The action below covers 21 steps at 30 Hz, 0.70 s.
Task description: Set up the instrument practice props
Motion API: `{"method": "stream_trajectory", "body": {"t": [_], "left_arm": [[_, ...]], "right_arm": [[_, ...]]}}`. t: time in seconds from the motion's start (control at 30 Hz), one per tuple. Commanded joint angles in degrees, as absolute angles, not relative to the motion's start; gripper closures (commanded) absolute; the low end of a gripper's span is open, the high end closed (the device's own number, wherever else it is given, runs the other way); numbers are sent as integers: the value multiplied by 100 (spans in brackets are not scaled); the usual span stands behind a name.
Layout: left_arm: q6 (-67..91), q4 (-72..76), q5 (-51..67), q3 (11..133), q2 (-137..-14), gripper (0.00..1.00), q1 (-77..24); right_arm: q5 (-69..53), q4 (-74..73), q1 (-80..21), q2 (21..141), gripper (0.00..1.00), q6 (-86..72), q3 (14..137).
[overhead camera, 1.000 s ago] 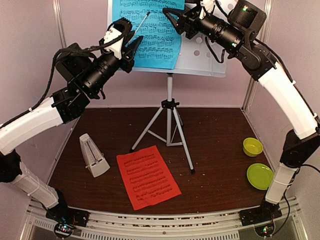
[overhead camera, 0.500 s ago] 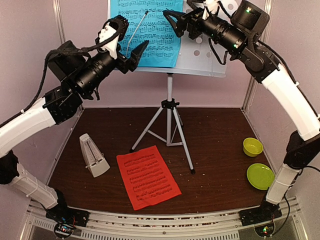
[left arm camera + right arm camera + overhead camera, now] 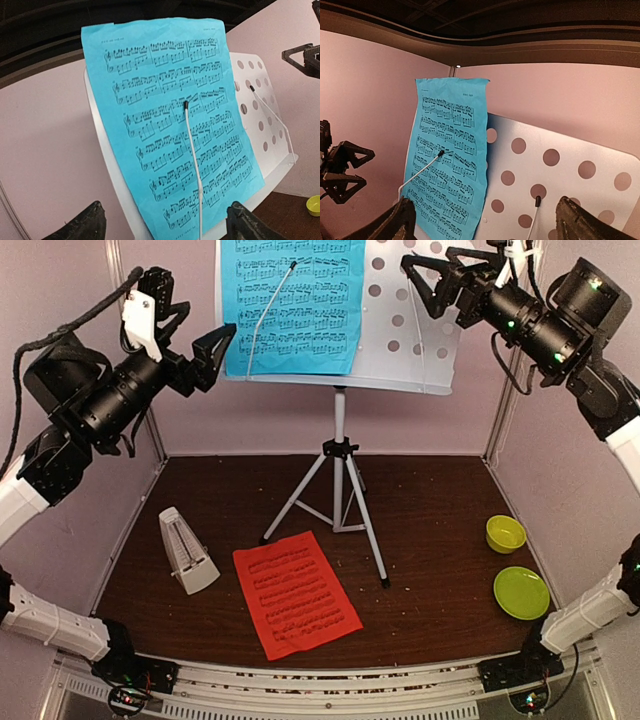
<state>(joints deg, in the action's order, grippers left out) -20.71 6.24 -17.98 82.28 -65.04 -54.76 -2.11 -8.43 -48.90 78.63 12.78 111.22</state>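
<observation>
Your left gripper (image 3: 193,330) hangs up high at 10 o'clock. Its fingers are spread wide and nothing is between them. Your right gripper (image 3: 430,272) is up at 1 o'clock, wide open too, and it holds nothing. Between them, at 12 o'clock, the white music stand desk (image 3: 405,350) sits on its grey tripod (image 3: 340,490) at the back of the table (image 3: 440,500). The blue sheet (image 3: 295,320) rests on the left half of the desk, with a thin wire arm (image 3: 268,302) across it. The red sheet (image 3: 295,592) lies flat at 6 o'clock. The little white metronome (image 3: 185,550) stands just beside it, at 8 o'clock. Two green dishes (image 3: 521,592) sit at 4 o'clock.
</observation>
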Motion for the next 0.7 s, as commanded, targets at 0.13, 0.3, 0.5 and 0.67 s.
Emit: {"method": "stream_trajectory", "body": {"t": [0.13, 0.3, 0.5, 0.67], "left_arm": [[-677, -744, -2497, 7462, -6020, 12, -5493], [83, -1185, -2497, 6815, -5717, 4, -5493], [854, -1645, -2289, 5844, -5490, 2, -5492], [1184, -1690, -1882, 4861, -5230, 2, -5493]], "right_arm": [[-48, -1345, -4926, 6845, 2, 355, 9542], [-146, -1560, -4922, 6304, 2, -85, 8622], [-514, -1811, -4945, 6012, 3, -641, 7681], [-656, -1632, -5065, 5656, 4, -981, 6533]]}}
